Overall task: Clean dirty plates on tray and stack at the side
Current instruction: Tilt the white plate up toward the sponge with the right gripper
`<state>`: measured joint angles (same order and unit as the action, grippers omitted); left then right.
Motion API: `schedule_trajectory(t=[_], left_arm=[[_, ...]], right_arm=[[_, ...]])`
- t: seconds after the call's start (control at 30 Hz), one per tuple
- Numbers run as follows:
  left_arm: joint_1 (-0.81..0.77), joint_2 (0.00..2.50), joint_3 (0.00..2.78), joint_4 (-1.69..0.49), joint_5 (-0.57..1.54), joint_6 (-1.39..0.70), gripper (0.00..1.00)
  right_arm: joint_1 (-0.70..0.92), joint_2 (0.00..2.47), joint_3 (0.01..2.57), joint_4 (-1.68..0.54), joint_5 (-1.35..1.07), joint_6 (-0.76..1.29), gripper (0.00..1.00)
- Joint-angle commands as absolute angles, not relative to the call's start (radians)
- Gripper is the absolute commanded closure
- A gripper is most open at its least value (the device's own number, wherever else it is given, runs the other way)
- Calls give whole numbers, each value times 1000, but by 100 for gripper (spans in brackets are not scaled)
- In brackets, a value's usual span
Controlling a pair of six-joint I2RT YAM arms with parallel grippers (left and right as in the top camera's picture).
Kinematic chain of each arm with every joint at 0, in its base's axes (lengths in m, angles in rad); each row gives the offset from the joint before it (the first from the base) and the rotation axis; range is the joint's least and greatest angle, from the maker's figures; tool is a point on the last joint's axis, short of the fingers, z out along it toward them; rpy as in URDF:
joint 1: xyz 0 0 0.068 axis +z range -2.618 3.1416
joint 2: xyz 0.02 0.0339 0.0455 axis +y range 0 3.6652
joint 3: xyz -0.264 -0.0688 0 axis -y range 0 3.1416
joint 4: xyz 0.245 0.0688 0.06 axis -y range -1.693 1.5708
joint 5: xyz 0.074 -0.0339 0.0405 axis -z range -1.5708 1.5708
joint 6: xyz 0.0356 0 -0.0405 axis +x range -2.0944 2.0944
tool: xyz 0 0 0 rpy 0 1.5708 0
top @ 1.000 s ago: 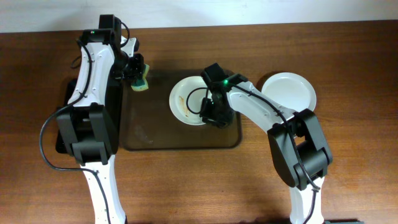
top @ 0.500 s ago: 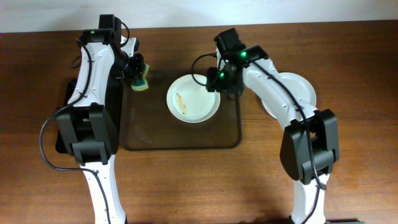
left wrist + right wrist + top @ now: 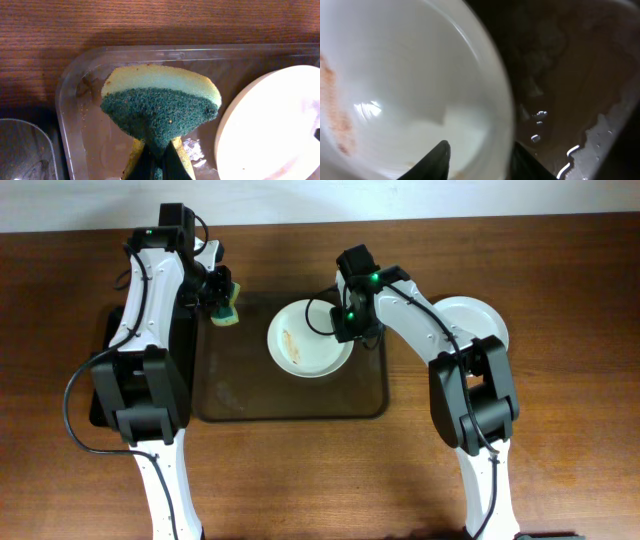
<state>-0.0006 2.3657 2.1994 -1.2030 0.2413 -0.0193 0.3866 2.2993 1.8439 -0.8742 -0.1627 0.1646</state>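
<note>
A white plate (image 3: 305,345) with an orange-brown smear lies on the brown tray (image 3: 240,385), in its right half. My right gripper (image 3: 352,322) is open at the plate's right rim. In the right wrist view one finger is inside the plate (image 3: 410,75) and one outside over the tray (image 3: 570,75), so the gripper (image 3: 480,149) straddles the rim. A second white plate (image 3: 470,320) lies on the table right of the tray, partly hidden by the right arm. My left gripper (image 3: 220,295) is shut on a yellow-green sponge (image 3: 229,310) above the tray's far left corner. A third plate is not seen.
A smaller black tray (image 3: 102,375) lies left of the brown tray, under the left arm, and shows in the left wrist view (image 3: 22,150). That view also shows the sponge (image 3: 160,105), tray rim (image 3: 150,50), plate edge (image 3: 270,130) and wet patches.
My right gripper moved from the plate's lower right up past the far right rim, then came down onto the right rim. The plate shifted slightly left. The left arm has not moved.
</note>
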Motion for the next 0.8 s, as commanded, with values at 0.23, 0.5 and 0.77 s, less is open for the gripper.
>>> schedule_trajectory(t=[0.23, 0.5, 0.77], left_arm=[[-2, 2376, 2213, -1198, 239, -3, 100], [-2, 2376, 2213, -1198, 239, -3, 99], [-2, 2376, 2213, -1211, 239, -3, 100]], right_arm=[[393, 2346, 1847, -965, -356, 476, 96], [410, 2346, 1848, -959, -400, 635, 66], [410, 2346, 1839, -896, -355, 515, 84]])
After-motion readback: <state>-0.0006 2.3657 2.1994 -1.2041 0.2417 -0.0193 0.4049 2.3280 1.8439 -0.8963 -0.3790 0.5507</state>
